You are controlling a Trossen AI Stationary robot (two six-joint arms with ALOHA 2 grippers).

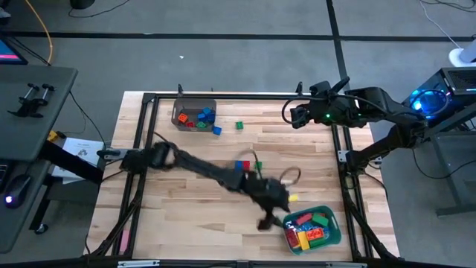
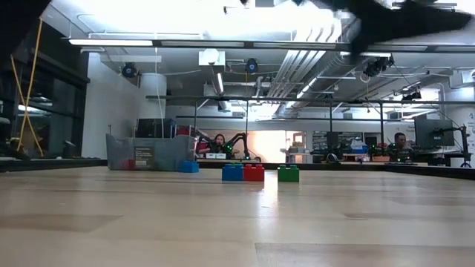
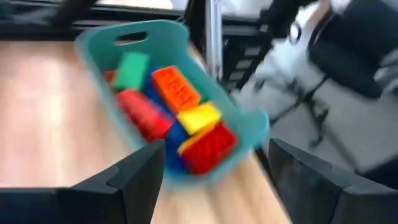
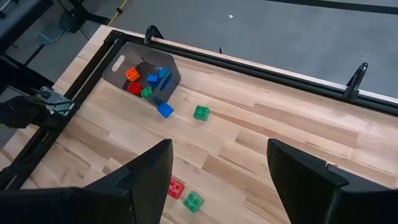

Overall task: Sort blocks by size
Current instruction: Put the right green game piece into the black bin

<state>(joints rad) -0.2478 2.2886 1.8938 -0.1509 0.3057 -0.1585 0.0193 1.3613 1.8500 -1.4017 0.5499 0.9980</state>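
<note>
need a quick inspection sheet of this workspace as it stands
surface: pale wood table with a black frame.
job's things: long blocks fill the teal bin; small blocks sit in the grey bin; loose blue block and green block lie beside it; a yellow block lies near the teal bin.
clutter: nothing seen.
grippers: left gripper open, empty, beside the teal bin; right gripper open, empty, waiting at the far right edge.
cables: a thin loop by the left arm.
surroundings: people seated at desks beyond the table.
</note>
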